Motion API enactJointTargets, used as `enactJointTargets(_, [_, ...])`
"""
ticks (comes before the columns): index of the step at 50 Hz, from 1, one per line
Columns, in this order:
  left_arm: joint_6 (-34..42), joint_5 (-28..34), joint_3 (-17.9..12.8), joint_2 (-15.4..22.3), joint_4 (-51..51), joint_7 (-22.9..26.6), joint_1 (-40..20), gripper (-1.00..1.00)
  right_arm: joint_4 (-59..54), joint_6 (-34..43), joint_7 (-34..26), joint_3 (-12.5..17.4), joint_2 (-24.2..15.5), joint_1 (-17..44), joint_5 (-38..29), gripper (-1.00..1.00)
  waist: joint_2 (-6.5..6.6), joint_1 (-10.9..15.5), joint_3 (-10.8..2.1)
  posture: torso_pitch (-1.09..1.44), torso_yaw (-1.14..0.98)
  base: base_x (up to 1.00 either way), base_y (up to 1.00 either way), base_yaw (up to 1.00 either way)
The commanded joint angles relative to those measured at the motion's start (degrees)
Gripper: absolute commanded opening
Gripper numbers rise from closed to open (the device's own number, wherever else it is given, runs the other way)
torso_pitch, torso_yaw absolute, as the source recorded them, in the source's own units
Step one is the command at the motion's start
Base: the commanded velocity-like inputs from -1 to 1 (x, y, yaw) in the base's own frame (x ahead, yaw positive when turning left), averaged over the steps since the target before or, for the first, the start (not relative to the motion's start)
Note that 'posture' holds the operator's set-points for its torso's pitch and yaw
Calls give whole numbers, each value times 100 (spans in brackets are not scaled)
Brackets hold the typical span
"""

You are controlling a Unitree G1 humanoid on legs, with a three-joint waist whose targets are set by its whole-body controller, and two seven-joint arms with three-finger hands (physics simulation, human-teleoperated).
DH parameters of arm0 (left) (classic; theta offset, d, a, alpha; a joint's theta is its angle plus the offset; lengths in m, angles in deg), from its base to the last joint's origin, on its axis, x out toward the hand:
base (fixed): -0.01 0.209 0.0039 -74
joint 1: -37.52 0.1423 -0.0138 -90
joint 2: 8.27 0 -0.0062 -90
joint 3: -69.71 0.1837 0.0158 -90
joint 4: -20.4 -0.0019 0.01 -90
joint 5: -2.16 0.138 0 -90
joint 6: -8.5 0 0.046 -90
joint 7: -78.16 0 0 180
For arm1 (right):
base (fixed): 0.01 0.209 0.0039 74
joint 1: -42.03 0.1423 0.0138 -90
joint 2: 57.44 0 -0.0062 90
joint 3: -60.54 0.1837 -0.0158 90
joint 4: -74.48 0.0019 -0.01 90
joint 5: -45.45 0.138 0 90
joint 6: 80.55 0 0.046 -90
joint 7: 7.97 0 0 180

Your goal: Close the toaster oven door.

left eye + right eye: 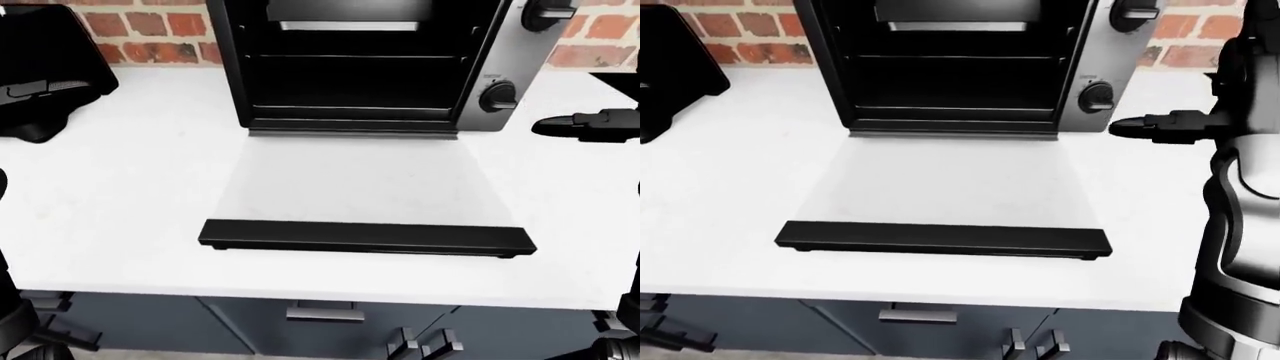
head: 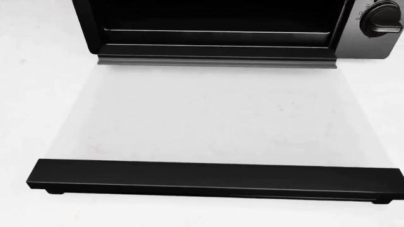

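Observation:
The toaster oven (image 1: 480, 45) stands at the top of the left-eye view against the brick wall, its dark cavity (image 1: 350, 82) open. Its glass door (image 1: 360, 180) lies flat on the white counter, hinged at the oven's base. The black door handle bar (image 1: 365, 238) runs along the door's edge nearest me and fills the bottom of the head view (image 2: 214, 182). My right hand (image 1: 1140, 126) hovers right of the oven beside the lower knob (image 1: 1096, 96), fingers stretched left, empty. My left hand (image 1: 45, 330) hovers at the upper left, above the counter, fingers loose, empty.
A black appliance (image 1: 45, 75) sits on the counter (image 1: 120, 187) at the upper left. Dark blue cabinets with a drawer handle (image 1: 325, 311) run under the counter edge. The upper knob (image 1: 545, 15) is at the oven's top right.

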Motion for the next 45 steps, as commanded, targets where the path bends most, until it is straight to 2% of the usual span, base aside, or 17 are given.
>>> enactJointTargets(1, [-168,5,-88,131,165,1,-150,100,217,-175,-56,107,-109,95,-54,100,-1,2,-138,0,0,0,0,0])
enactJointTargets(19, [-131,16,-87,105,202,1,-123,100,154,-875,-565,381,-40,-521,-532,100,-13,-19,-125,0,0,0,0,0])
enactJointTargets(45, [-101,19,-101,87,245,1,-99,100,-165,-1732,-882,476,290,-1062,-1043,100,-2,-20,-147,0,0,0,0,0])
